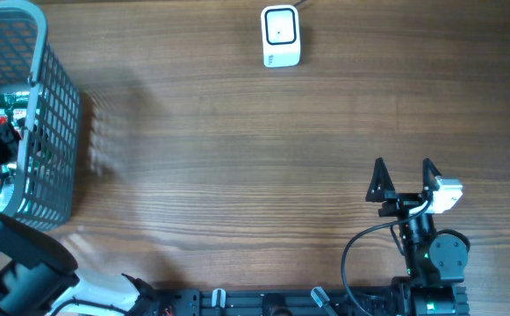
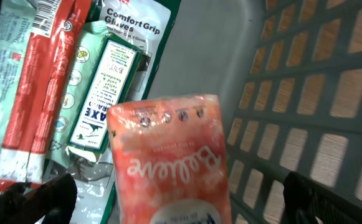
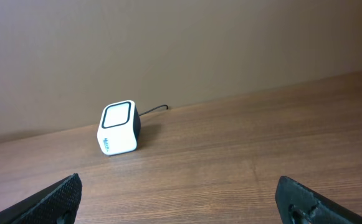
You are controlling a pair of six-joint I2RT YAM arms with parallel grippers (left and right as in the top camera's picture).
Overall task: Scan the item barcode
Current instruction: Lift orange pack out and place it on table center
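the left hand (image 2: 179,198) is spread wide over a shiny pink pouch (image 2: 168,149) in the grey plastic basket (image 1: 53,132) at the worktop's (image 1: 237,175) left edge. the right hand (image 1: 404,175) is wide too, near the front edge.

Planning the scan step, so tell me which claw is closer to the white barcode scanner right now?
Right. The right claw faces the scanner across the table; the left claw is down inside the basket at the table's far left edge.

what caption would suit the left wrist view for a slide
Left claw open, framing an orange pouch in the grey basket, with a Comfort Grip Gloves pack nearby.
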